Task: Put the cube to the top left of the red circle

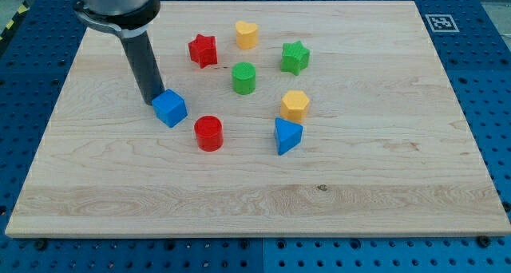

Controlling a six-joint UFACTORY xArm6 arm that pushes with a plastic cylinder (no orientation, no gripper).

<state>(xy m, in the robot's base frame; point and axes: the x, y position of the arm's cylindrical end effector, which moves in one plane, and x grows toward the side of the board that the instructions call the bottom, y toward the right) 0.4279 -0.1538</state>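
The blue cube sits on the wooden board, up and to the left of the red circle, with a small gap between them. My tip rests at the cube's left edge, touching or nearly touching it. The dark rod rises from there toward the view's top left.
A red star, yellow heart, green star, green cylinder, yellow hexagon and blue triangle lie to the right of the cube. The board sits on a blue perforated table.
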